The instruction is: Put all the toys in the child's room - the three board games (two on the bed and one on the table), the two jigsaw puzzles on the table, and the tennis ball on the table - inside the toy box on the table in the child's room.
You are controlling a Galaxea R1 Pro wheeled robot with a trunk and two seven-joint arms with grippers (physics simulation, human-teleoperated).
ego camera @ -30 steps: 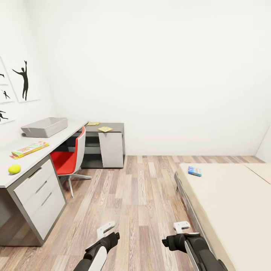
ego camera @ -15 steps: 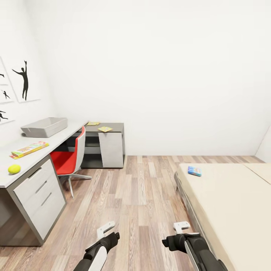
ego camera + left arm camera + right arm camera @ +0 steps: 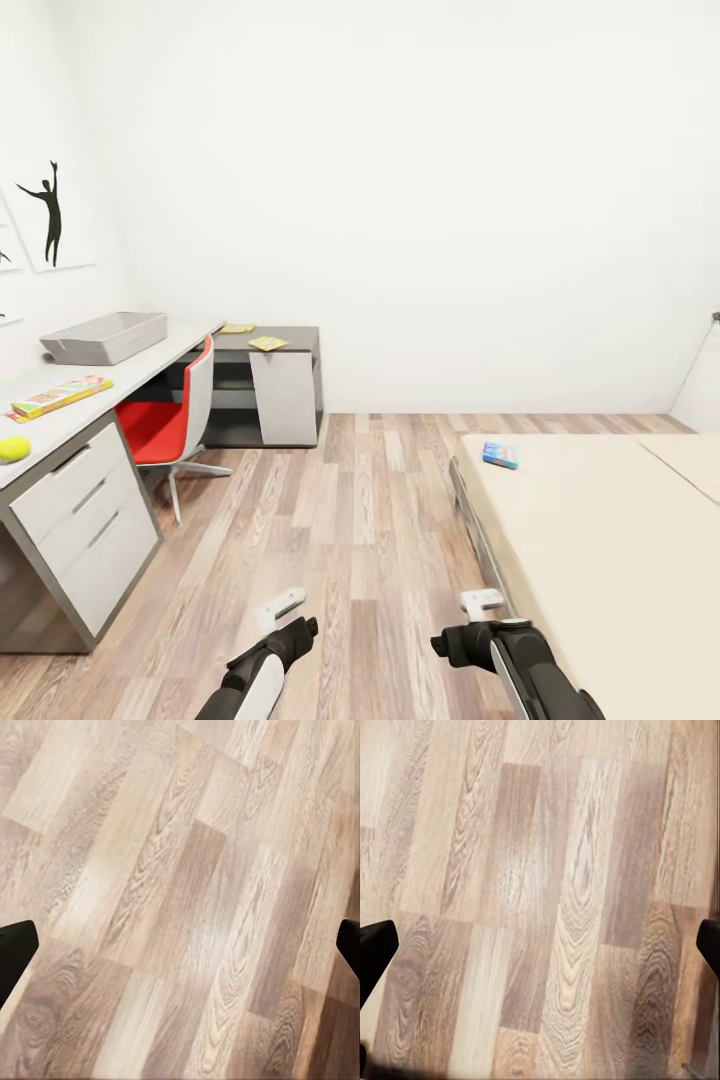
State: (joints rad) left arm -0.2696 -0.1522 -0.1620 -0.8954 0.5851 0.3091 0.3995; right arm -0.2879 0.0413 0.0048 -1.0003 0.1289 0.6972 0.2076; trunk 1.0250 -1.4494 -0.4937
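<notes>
Bed [image 3: 600, 560] bears blue game [image 3: 501, 455]; table [image 3: 60, 420], ball [image 3: 13, 449]

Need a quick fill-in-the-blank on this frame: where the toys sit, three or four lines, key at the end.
1. The small blue board game lies on the ____.
2. The tennis ball rests on the table, above the white ____.
3. The chair tucked under the table has a ____ seat.
4. The toy box is light ____.

Missing words: bed; drawers; red; grey
</notes>
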